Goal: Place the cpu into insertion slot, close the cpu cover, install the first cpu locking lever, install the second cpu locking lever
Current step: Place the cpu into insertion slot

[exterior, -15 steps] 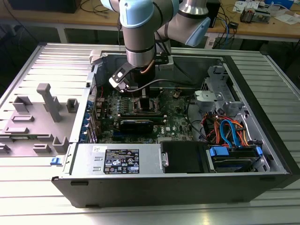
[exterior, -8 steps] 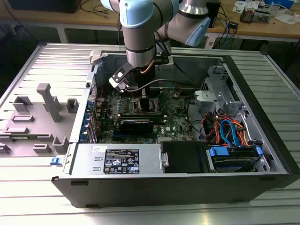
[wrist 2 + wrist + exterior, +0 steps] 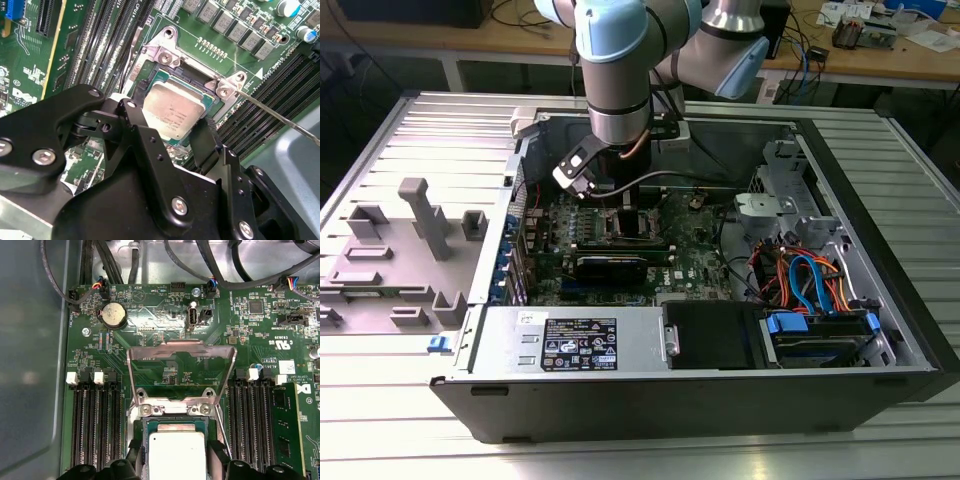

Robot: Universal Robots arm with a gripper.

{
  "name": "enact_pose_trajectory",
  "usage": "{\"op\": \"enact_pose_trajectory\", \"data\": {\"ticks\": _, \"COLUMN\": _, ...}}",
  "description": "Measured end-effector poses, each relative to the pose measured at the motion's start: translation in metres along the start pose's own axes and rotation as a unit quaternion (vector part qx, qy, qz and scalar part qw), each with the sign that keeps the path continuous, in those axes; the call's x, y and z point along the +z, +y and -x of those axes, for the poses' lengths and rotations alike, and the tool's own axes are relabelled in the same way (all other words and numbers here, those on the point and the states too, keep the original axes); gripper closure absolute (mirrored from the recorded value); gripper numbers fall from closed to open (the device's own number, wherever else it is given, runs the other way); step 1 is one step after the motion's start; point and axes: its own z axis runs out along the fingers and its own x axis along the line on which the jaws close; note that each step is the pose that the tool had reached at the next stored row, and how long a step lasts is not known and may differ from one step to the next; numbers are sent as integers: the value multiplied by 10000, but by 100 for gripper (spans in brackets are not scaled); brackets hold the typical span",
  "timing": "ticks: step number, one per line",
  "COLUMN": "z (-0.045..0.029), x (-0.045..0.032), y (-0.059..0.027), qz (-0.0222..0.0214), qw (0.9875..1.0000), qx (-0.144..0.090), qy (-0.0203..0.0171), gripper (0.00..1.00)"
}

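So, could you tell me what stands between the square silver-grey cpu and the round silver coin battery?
In the first wrist view, the thin silver metal cpu cover, raised open, stands between the square silver-grey cpu and the round silver coin battery.

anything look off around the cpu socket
Nothing looks damaged. The cpu sits in the insertion slot at the tool. The cpu cover stands tilted up off the slot, and a thin locking lever sticks out unlatched: unfinished steps rather than faults.
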Motion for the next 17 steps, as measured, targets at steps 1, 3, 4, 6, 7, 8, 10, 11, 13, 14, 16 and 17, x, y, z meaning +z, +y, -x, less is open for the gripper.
{"op": "enact_pose_trajectory", "data": {"ticks": 1, "z": 0, "x": 0, "y": 0, "qz": 0, "qw": 10000, "qx": 0, "qy": 0, "gripper": 38}}
{"op": "enact_pose_trajectory", "data": {"ticks": 3, "z": 0, "x": -2, "y": 0, "qz": 0, "qw": 10000, "qx": 0, "qy": 0, "gripper": 38}}
{"op": "enact_pose_trajectory", "data": {"ticks": 4, "z": 0, "x": -5, "y": 0, "qz": 0, "qw": 10000, "qx": 0, "qy": 0, "gripper": 38}}
{"op": "enact_pose_trajectory", "data": {"ticks": 6, "z": 0, "x": -18, "y": 2, "qz": -2, "qw": 10000, "qx": 1, "qy": 0, "gripper": 38}}
{"op": "enact_pose_trajectory", "data": {"ticks": 7, "z": 1, "x": -29, "y": 3, "qz": -5, "qw": 10000, "qx": 0, "qy": -1, "gripper": 38}}
{"op": "enact_pose_trajectory", "data": {"ticks": 8, "z": 1, "x": -39, "y": 6, "qz": -12, "qw": 10000, "qx": -1, "qy": 0, "gripper": 38}}
{"op": "enact_pose_trajectory", "data": {"ticks": 10, "z": 1, "x": -45, "y": 12, "qz": -24, "qw": 10000, "qx": 0, "qy": 0, "gripper": 38}}
{"op": "enact_pose_trajectory", "data": {"ticks": 11, "z": 1, "x": -48, "y": 16, "qz": -36, "qw": 10000, "qx": 1, "qy": -1, "gripper": 38}}
{"op": "enact_pose_trajectory", "data": {"ticks": 13, "z": 1, "x": -52, "y": 30, "qz": -73, "qw": 10000, "qx": 2, "qy": -1, "gripper": 38}}
{"op": "enact_pose_trajectory", "data": {"ticks": 14, "z": 1, "x": -51, "y": 34, "qz": -83, "qw": 10000, "qx": 2, "qy": -1, "gripper": 38}}
{"op": "enact_pose_trajectory", "data": {"ticks": 16, "z": 1, "x": -55, "y": 43, "qz": -110, "qw": 9999, "qx": 2, "qy": -2, "gripper": 38}}
{"op": "enact_pose_trajectory", "data": {"ticks": 17, "z": 1, "x": -56, "y": 51, "qz": -136, "qw": 9999, "qx": 1, "qy": -1, "gripper": 38}}
